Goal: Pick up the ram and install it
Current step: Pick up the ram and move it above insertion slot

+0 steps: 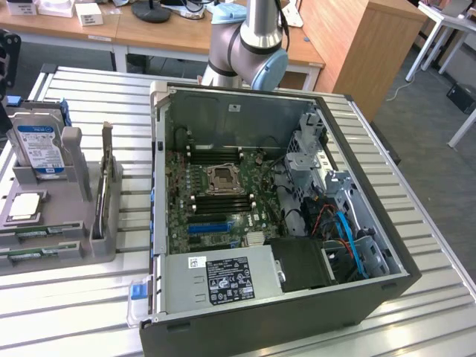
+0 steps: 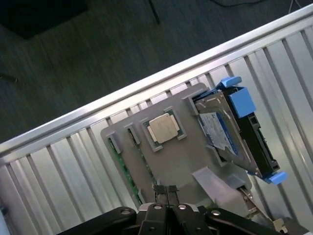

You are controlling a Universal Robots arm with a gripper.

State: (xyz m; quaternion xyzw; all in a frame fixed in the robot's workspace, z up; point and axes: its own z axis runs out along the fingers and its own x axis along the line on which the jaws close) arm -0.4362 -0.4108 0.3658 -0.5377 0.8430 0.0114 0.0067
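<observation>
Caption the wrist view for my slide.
Shut gripper over grey plastic tray holding thin green ram stick and square silver processor.

- The case lies on its side in the middle of the table.
- The holder sits beside the case, toward the table's edge at the exterior view's left.
- The hard drive stands upright at the holder's far end.
- The CPU lies on the holder, just before the drive.
- The ram lies at the holder's near end, before the CPU.
- In the case, the motherboard lies on the floor, with the power supply at the near wall.
</observation>
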